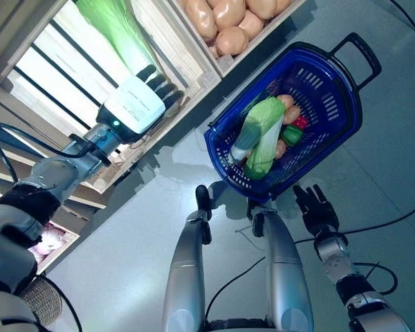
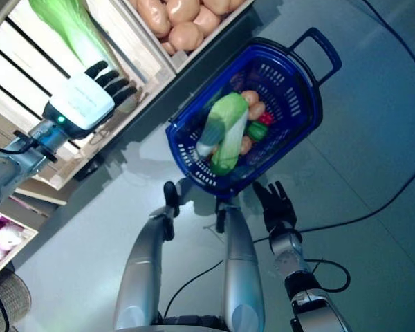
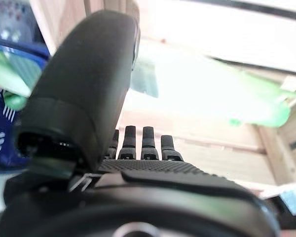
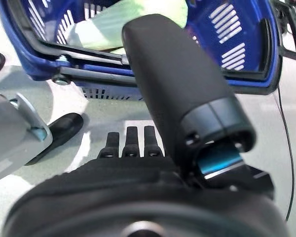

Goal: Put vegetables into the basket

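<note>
The blue plastic basket (image 1: 346, 83) stands on the floor beside the wooden stand. In it lie two long green and white leafy vegetables (image 1: 261, 131), small orange-brown ones (image 1: 288, 105), a red one (image 1: 301, 122) and a dark green one (image 1: 291, 135). My left hand (image 1: 140, 102) is open and empty at the front edge of a wooden crate (image 1: 194, 79), just below a long pale green leafy vegetable (image 1: 117, 28); its straight fingers (image 3: 143, 143) point at that vegetable (image 3: 212, 94). My right hand (image 1: 317, 207) is open, low beside the basket's near rim (image 4: 153, 79).
The wooden stand (image 1: 76, 187) with slatted crates runs along the left and top. A crate of brown round vegetables (image 1: 225, 24) is right beside the basket's far side. Grey floor (image 1: 394, 173) lies to the right of the basket.
</note>
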Robot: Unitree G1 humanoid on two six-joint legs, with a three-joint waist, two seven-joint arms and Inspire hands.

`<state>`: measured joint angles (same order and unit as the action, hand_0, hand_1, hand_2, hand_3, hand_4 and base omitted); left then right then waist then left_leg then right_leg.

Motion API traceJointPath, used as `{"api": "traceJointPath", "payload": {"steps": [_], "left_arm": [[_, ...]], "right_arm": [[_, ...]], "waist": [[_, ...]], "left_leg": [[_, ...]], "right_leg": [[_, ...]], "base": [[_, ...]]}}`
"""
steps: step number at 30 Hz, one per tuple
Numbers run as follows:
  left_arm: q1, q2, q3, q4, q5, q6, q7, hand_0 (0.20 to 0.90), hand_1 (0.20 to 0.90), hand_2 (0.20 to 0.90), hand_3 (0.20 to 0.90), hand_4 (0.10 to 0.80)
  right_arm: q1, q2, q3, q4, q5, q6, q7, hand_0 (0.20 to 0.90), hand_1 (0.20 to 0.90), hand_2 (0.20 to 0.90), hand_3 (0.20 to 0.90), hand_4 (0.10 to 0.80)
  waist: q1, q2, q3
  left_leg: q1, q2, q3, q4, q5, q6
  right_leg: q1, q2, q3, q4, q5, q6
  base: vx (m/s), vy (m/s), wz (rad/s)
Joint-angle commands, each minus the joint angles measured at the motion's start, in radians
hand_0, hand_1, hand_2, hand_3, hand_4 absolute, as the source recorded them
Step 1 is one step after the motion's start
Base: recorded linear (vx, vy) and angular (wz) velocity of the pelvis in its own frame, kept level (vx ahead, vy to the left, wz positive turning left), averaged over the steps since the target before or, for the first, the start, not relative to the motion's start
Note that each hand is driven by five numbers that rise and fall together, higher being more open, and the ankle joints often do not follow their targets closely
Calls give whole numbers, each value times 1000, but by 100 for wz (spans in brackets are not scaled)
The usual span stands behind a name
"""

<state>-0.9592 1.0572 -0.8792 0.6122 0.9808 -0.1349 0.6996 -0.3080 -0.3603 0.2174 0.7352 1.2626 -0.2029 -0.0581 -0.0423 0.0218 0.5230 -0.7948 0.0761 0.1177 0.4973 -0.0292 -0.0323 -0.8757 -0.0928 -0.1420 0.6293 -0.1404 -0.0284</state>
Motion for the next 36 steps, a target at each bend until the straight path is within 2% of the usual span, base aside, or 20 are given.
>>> {"api": "traceJointPath", "payload": {"steps": [1,7,15,22,24,30,31,32,33,35,36], "left_arm": [[-32,41,160,-12,12,81,115,900,900,900,900,800],[-23,19,183,24,6,141,130,900,900,900,900,800],[-40,17,175,59,9,179,32,900,900,900,900,800],[3,11,198,108,-6,254,-12,900,900,900,900,800],[6,18,185,113,12,246,-27,900,900,900,900,800],[21,18,189,138,39,255,-67,900,900,900,900,800],[26,19,189,140,34,262,-66,785,785,785,785,723],[28,21,189,141,31,265,-67,641,641,641,641,627],[33,24,189,144,36,268,-74,465,465,465,465,510],[40,20,197,148,37,276,-79,300,300,300,300,400],[48,19,203,145,13,291,-78,300,300,300,300,400]], "right_arm": [[40,-48,12,-99,-46,-26,-56,900,900,900,900,800],[41,-53,26,-144,-50,-15,-99,900,900,900,900,800],[41,-75,30,-198,-50,-8,-122,900,900,900,900,800],[79,-112,11,-251,-41,-4,-149,900,900,900,900,800],[97,-120,14,-257,-34,-11,-141,900,900,900,900,800],[105,-125,14,-282,-55,-15,-140,900,900,900,900,800],[104,-127,13,-288,-63,-15,-143,900,900,900,900,800],[104,-128,14,-290,-64,-16,-144,900,900,900,900,800],[110,-130,14,-294,-62,-19,-144,900,900,900,900,800],[113,-129,10,-296,-67,-18,-147,900,900,900,900,800],[117,-132,9,-304,-66,-16,-152,900,900,900,900,800]], "waist": [[-22,-9,-3],[-31,-13,-3],[-46,-11,-3],[-64,-16,-3],[-65,-15,-3],[-68,-7,-3],[-68,-5,-3],[-68,-4,-3],[-68,-2,-3],[-68,-1,-3],[-69,-1,-3]], "left_leg": [[-62,18,1,-4,40,-17],[-76,16,0,-4,45,-20],[-104,19,7,16,38,-21],[-133,20,17,31,20,-13],[-116,19,14,44,-14,-18],[-137,14,18,60,-25,-14],[-138,13,19,62,-27,-13],[-138,12,20,61,-28,-13],[-142,13,22,66,-32,-11],[-145,11,22,70,-35,-11],[-145,10,25,67,-36,-8]], "right_leg": [[52,-17,-12,-129,98,41],[38,-16,-7,-136,106,45],[9,-24,2,-130,111,49],[-26,-28,13,-134,117,53],[-11,-27,19,-121,91,62],[-38,-34,26,-105,93,68],[-39,-36,27,-106,93,69],[-40,-36,27,-106,93,69],[-47,-37,30,-99,92,70],[-51,-38,30,-95,92,71],[-52,-39,30,-97,93,72]], "base": [[0,0,0],[0,6,-2],[21,34,-8],[35,57,-3],[80,54,-5],[6,55,-7],[1,61,-1],[0,62,-1],[0,52,-2],[-1,48,-3],[-8,40,-3]]}}
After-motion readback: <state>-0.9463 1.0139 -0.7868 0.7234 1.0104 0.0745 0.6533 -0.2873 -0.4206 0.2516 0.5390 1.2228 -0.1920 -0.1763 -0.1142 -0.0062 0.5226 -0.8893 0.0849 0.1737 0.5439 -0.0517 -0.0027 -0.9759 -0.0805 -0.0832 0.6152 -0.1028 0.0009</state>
